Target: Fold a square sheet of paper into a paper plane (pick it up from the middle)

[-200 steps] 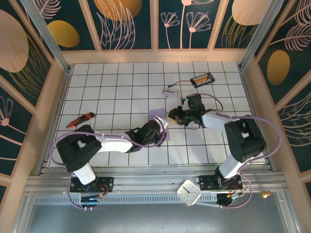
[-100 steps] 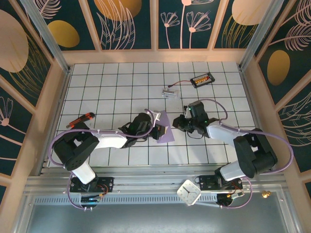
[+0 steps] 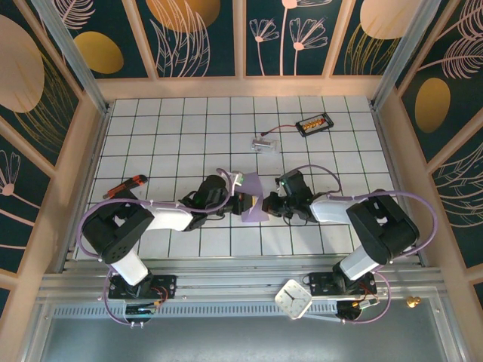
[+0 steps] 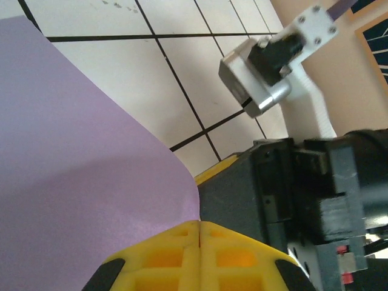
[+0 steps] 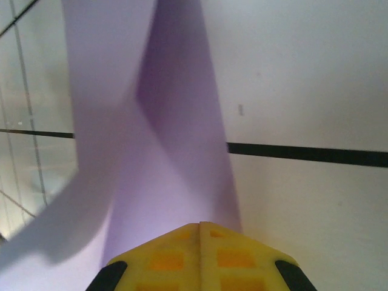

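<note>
My left pincer (image 4: 199, 231) is fully closed, its yellow fingertips pressed together, and the edge of the square sheet of paper (image 4: 79, 176) runs into their seam; I judge that it is pinching that edge. My right pincer (image 5: 199, 231) is closed in the same way, with the lavender paper running straight down into its tip seam, so it grips the opposite side. The sheet rests on the middle of the worktop (image 3: 189, 121), partly lifted by my left pincer, bowed, with one side curling upward. The right wrist view shows a darker band through the sheet, probably a crease or an overlapping layer. I judge the two-sided hold to be deliberate: thin paper sags from a single grip, whereas opposed grips keep it taut for forming a fold. No paper plane shape is present yet, so I judge folding to be at an early stage. An orange-handled cutter (image 3: 124, 186) lies well to the left of the sheet, a clear plastic piece (image 3: 263, 143) with a wire lies beyond it, a black holder (image 3: 313, 124) lies further beyond it to the right, and a white clock-like square (image 3: 293, 298) rests on its near side.
</note>
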